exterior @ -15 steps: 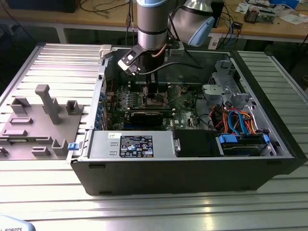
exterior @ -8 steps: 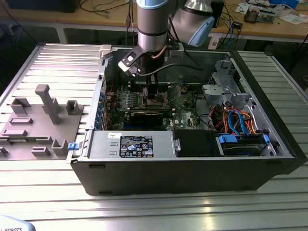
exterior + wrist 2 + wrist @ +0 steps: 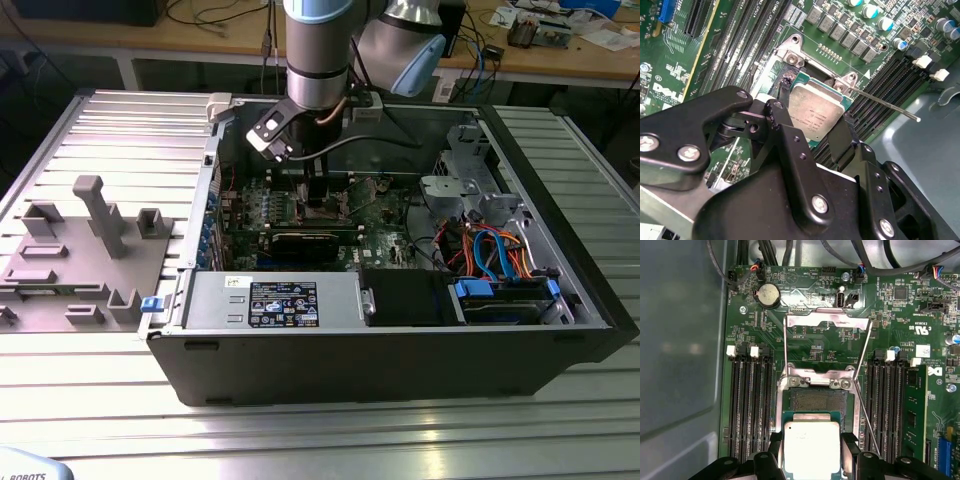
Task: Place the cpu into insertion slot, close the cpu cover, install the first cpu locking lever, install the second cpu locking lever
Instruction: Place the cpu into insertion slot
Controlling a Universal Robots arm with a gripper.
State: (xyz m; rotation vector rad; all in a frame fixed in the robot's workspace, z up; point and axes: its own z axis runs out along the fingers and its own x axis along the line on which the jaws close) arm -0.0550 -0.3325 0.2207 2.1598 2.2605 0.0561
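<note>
Over the green motherboard [image 3: 890, 320], the hand [image 3: 813, 440] pinches the cpu [image 3: 812, 452] flat, metal face up.

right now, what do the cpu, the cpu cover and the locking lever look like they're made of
The cpu: a pale metal lid with a dull silver-tan sheen, sitting on a thin green board edge.
The cpu cover: stamped sheet metal, probably steel; it is bare, silvery and catches glare.
The locking lever: a thin metal wire rod, judging by the bright shine along its length.
</note>
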